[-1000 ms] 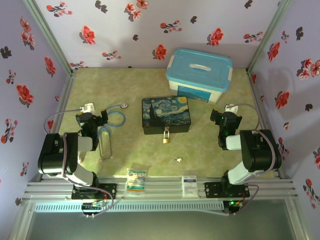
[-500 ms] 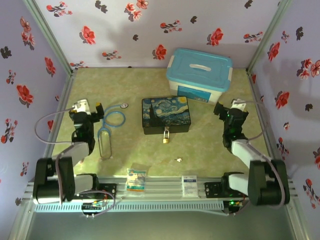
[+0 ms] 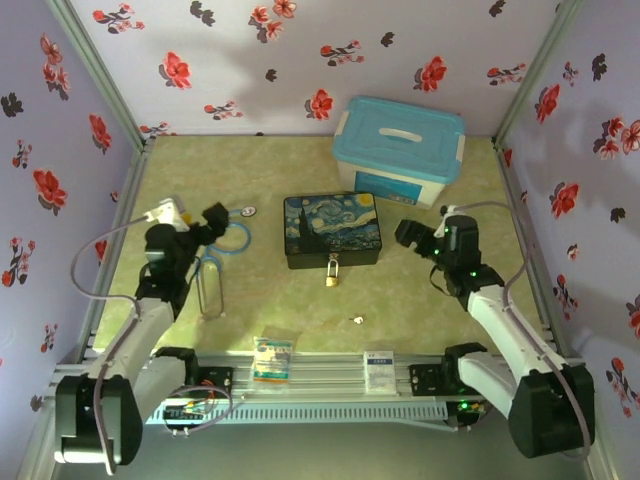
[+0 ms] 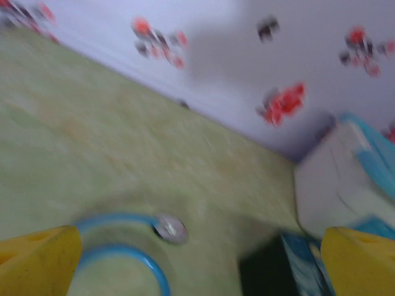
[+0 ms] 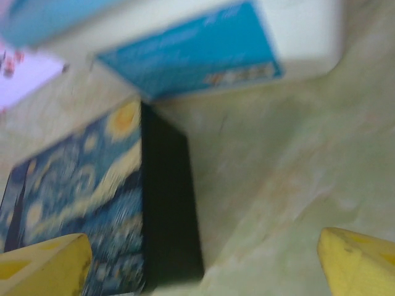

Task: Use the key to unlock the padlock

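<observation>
Blk/wht arms [image 3: 137, 330], yellow fingertips [image 4: 37, 259]

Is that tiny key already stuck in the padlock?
No, the key lies alone on the table, apart from the padlock, which sits at the front of the starry box.

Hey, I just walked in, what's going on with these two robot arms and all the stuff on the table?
The two arms are set to open a padlock with a key, but nothing is held yet. The padlock sits at the front of the painted box. The key lies on the table nearer the arms, apart from it. The left end effector is open by the stethoscope, and the right end effector is open just right of the box.
</observation>
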You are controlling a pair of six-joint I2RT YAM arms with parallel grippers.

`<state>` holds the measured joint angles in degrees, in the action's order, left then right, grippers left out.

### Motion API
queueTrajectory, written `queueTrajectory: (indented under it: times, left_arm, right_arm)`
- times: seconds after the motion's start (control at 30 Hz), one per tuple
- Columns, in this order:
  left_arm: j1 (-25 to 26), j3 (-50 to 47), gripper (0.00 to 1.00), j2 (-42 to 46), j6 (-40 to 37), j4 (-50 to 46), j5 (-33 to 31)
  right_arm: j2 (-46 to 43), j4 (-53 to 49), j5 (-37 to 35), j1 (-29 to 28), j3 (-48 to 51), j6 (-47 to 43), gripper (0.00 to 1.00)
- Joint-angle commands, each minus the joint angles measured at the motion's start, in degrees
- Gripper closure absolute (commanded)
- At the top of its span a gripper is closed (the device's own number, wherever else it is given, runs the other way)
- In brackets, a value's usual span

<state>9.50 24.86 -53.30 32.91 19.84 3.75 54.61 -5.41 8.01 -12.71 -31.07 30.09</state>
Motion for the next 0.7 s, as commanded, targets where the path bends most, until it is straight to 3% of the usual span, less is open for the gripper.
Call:
queueTrajectory:
  times: [0.0, 0.2, 0.37, 0.47, 0.53, 0.67]
  left_arm:
    - [7.92, 2.88, 0.0, 1.78, 3.74, -12.12, -0.15]
    - [22.45, 4.75, 0.0, -0.09, 7.5, -16.91, -5.36]
    - [30.03, 1.67, 0.0, -3.31, 11.24, -6.41, -3.27]
    - [32.47, -0.37, 0.01, -4.98, 14.7, -1.77, -2.34]
    - [34.45, -1.21, 0.0, -6.29, 16.37, 0.23, -2.26]
    - [39.88, 0.1, 0.02, -8.53, 15.52, -1.23, -4.69]
  right_arm:
    - [-2.83, -9.3, 0.67, -5.8, 0.58, 0.36, 0.08]
    - [-3.63, -14.63, -4.26, -20.39, 3.54, 2.74, 0.16]
    - [-0.56, -14.92, -7.4, -30.71, 4.85, 4.39, 0.35]
    - [1.48, -15.44, -8.1, -34.9, 4.87, 4.28, 0.45]
    - [2.91, -15.19, -7.84, -36.84, 4.94, 4.19, 0.45]
    - [6.98, -13.0, -5.85, -38.86, 5.11, 3.23, 0.54]
